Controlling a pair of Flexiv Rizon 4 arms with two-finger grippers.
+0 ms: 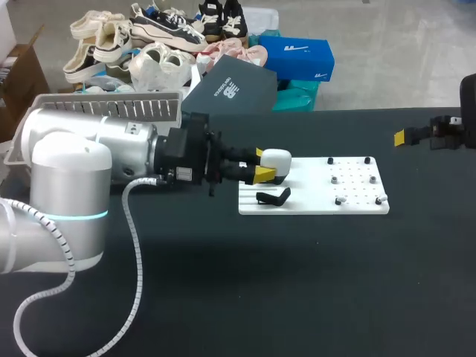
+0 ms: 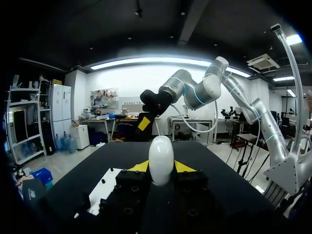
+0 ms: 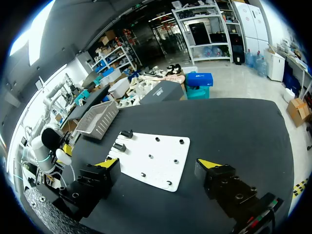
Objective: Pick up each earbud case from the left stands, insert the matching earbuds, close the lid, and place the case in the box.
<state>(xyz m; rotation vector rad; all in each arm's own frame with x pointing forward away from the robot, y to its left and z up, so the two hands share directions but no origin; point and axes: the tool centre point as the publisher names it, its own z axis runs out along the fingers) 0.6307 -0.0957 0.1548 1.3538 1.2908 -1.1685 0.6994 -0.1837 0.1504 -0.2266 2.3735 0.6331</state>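
Note:
My left gripper point(image 1: 262, 166) is shut on a white earbud case point(image 1: 277, 159), lid closed, held just over the left end of the white board point(image 1: 312, 202). In the left wrist view the case point(image 2: 161, 160) stands upright between the yellow tips of the left gripper point(image 2: 161, 168). An empty black stand point(image 1: 274, 197) sits on the board below the case. From the right wrist, two black stands point(image 3: 126, 133) show at the board's point(image 3: 161, 168) far end. My right gripper point(image 1: 416, 136) hangs open at the far right, nothing between its fingers point(image 3: 209, 164).
Several small pieces point(image 1: 335, 179) sit on the right half of the board, too small to identify. A slatted white basket point(image 1: 111, 106) lies at the table's back left, partly behind my left arm. Bare black tabletop point(image 1: 297, 282) stretches in front of the board.

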